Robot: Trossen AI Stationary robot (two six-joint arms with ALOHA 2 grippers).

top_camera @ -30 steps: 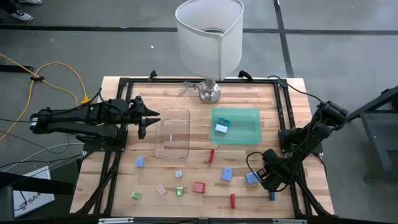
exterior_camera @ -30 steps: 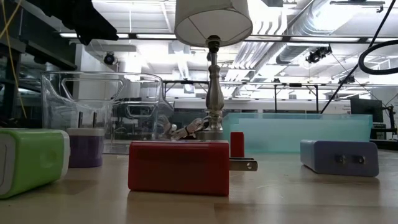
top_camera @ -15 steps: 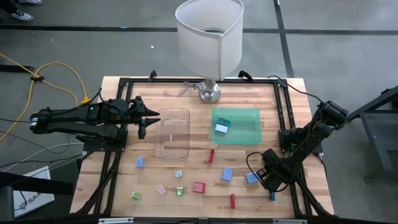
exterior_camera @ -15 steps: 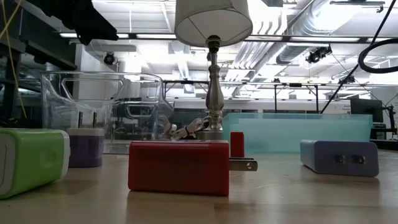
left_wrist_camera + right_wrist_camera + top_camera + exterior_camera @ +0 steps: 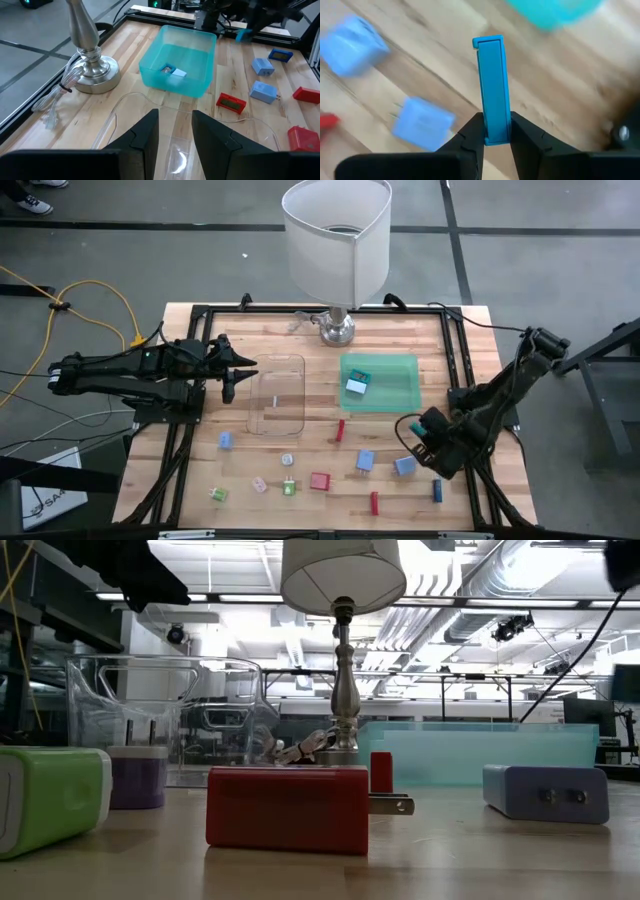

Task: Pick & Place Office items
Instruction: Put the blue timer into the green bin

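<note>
Two arms: right gripper (image 5: 492, 132) clamps blue stick (image 5: 492, 90) above table; left gripper (image 5: 175, 132) slightly parted, empty.

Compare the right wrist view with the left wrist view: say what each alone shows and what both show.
Only the right wrist view shows close up the right tool shut on a blue stick, held out above the wooden table.

Only the left wrist view shows the lamp base and the clear tray under the left tool, whose fingers stand slightly apart and hold nothing.

Both show the teal tray, two pale blue plug blocks and a red piece.
</note>
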